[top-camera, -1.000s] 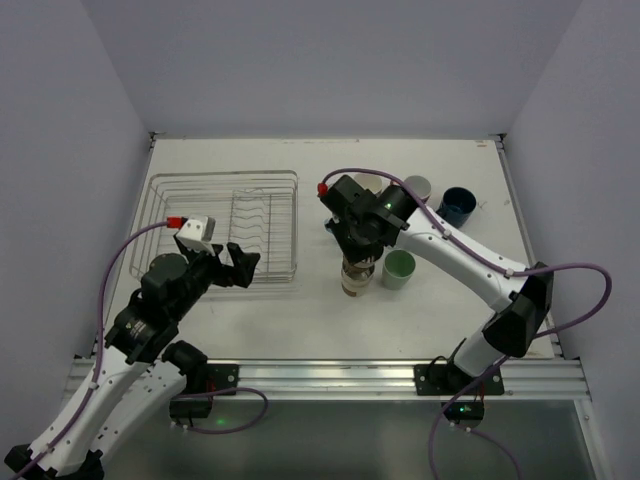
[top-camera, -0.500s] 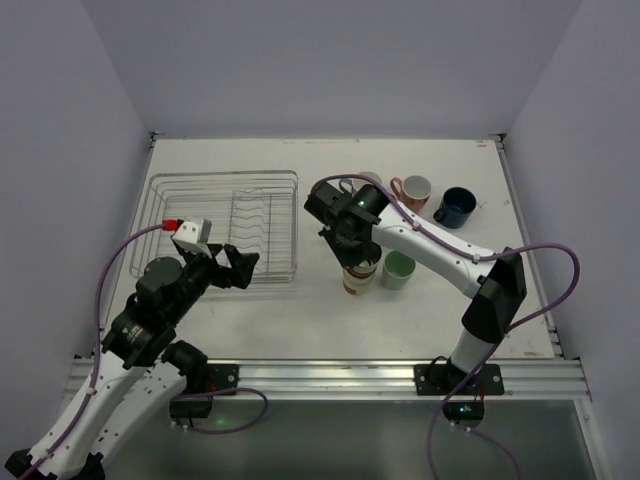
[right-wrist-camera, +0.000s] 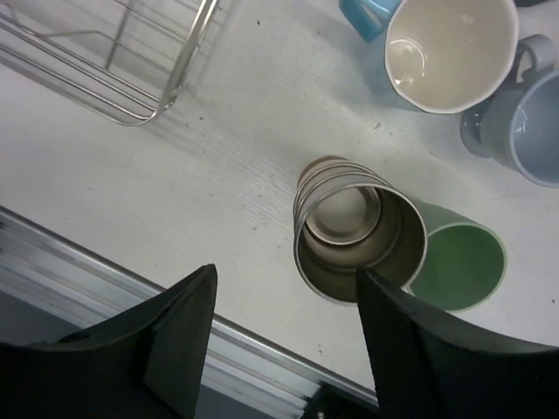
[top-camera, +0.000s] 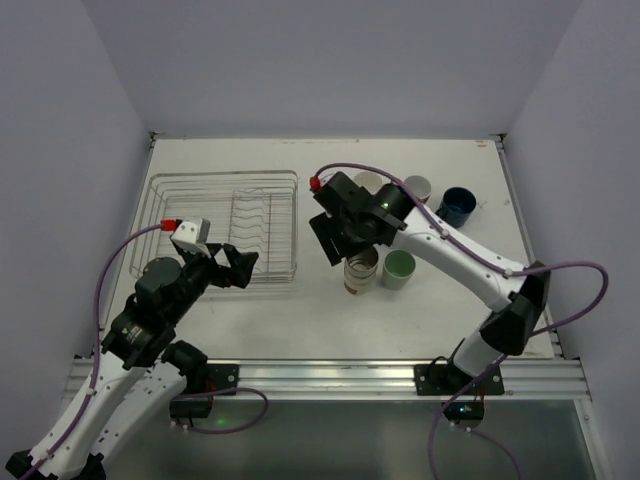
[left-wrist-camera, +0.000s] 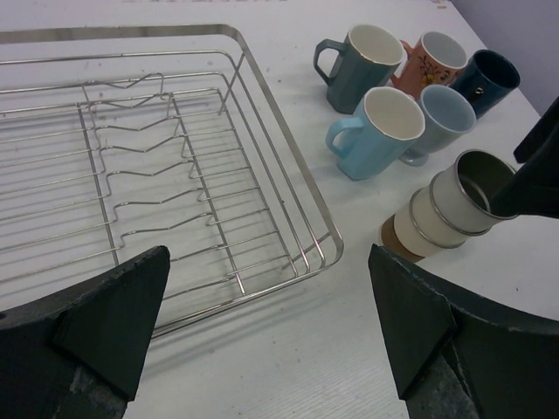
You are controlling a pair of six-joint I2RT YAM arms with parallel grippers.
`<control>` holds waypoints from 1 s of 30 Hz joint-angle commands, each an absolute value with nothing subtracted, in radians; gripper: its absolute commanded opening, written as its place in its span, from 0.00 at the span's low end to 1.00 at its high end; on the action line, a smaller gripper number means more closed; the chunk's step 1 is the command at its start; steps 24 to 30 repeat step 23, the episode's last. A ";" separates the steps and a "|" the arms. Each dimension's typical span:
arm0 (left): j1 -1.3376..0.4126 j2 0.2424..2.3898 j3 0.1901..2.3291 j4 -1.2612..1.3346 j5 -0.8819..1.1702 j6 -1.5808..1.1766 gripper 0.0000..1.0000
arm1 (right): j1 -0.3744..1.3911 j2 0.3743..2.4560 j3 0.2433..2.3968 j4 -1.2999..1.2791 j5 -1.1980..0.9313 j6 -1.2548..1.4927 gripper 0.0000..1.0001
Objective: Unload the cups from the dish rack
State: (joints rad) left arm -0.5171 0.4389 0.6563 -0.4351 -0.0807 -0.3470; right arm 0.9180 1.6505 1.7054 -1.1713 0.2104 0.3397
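Observation:
The silver wire dish rack (top-camera: 222,222) stands at the left with no cup showing in it (left-wrist-camera: 157,175). A stack of beige tumblers (top-camera: 361,272) stands right of it, a pale green tumbler (top-camera: 399,268) beside the stack. My right gripper (top-camera: 338,243) hovers open just above and left of the stack (right-wrist-camera: 358,231), holding nothing (right-wrist-camera: 286,272). Handled mugs cluster behind: grey-teal (left-wrist-camera: 362,57), salmon pink (left-wrist-camera: 432,57), navy (left-wrist-camera: 489,78) and light blue (left-wrist-camera: 380,131). My left gripper (top-camera: 235,262) is open and empty over the rack's near right corner (left-wrist-camera: 269,262).
The table's metal front rail (right-wrist-camera: 105,288) runs along the table's near edge. The rack's near right corner (right-wrist-camera: 131,78) lies left of the stack. A second light blue cup (right-wrist-camera: 524,122) stands behind the green tumbler (right-wrist-camera: 458,262). Grey walls close the table at left, right and back.
My right gripper has opened and let go of the top beige tumbler, which now rests in the stack, and it has lifted slightly. The left arm has not moved.

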 commanded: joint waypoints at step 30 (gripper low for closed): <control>-0.509 0.448 0.933 -0.416 -0.173 -0.316 1.00 | 0.923 0.169 0.634 -0.075 0.607 0.370 0.99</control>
